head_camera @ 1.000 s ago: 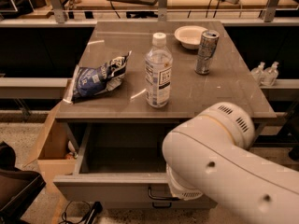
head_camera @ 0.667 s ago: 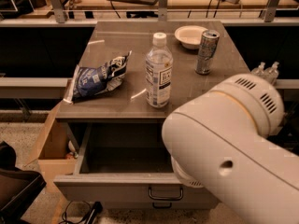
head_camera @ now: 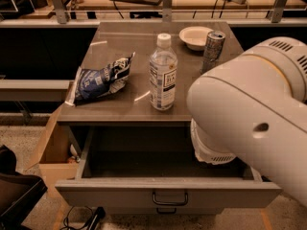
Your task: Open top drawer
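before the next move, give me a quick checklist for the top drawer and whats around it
1. Top drawer pulled out, grey interior exposed: ok.
2. Loop handle free of anything: ok.
3. Gripper position: cannot tell; it is out of view, with only the white arm showing over the drawer's right side.
4. Water bottle upright on the tabletop: ok.
5. Can and bowl well back from the front edge: ok.

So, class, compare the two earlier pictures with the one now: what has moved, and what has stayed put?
The white rounded robot arm has swung up and rightward, covering more of the view; where its gripper is now cannot be told. The large grey metal top drawer stayed pulled open. The clear plastic water bottle, blue crumpled snack bag, silver drink can and white bowl have not moved.
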Robot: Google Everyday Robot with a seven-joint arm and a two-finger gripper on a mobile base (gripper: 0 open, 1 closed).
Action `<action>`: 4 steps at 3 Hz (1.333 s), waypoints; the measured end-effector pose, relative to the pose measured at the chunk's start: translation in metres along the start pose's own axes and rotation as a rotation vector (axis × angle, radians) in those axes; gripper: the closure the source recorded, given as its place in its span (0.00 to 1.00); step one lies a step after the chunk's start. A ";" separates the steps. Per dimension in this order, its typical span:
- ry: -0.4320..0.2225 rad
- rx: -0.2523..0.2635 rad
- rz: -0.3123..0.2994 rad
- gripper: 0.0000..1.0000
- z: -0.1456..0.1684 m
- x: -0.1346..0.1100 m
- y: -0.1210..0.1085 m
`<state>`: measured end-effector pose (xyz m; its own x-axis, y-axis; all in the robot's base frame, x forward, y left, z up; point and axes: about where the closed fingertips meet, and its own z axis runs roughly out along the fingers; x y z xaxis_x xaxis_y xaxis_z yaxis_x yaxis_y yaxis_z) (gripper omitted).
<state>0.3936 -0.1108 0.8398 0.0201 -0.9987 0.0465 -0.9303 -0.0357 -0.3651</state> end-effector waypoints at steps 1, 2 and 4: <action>-0.006 -0.033 0.022 1.00 0.038 0.019 -0.004; -0.010 -0.072 0.043 1.00 0.077 0.037 -0.001; -0.058 -0.136 0.060 1.00 0.147 0.051 0.009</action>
<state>0.4399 -0.1671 0.7023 -0.0193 -0.9994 -0.0270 -0.9713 0.0252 -0.2364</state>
